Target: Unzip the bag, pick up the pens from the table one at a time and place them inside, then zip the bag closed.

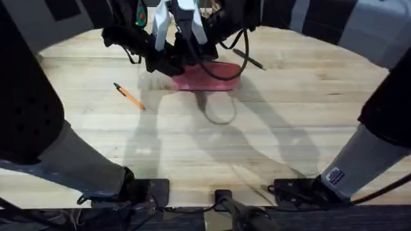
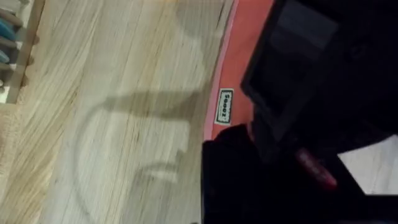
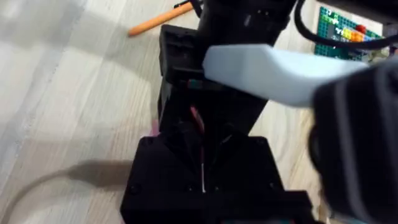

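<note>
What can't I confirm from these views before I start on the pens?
- Zipper state: in the overhead view both arms cover the top of the bag.
- Left gripper: the left wrist view is blocked by dark housing over the bag.
- Right gripper: hidden behind the other arm in the right wrist view.
- Black pen: partly under cables; orange pen lies clear.

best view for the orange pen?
Overhead: the whole orange pen lies on the table, left of the bag. The right wrist view catches part of it behind the other arm; the left wrist view gives bag fabric and tabletop.

Both arms far forward, wrists crowded together, tools hidden.
</note>
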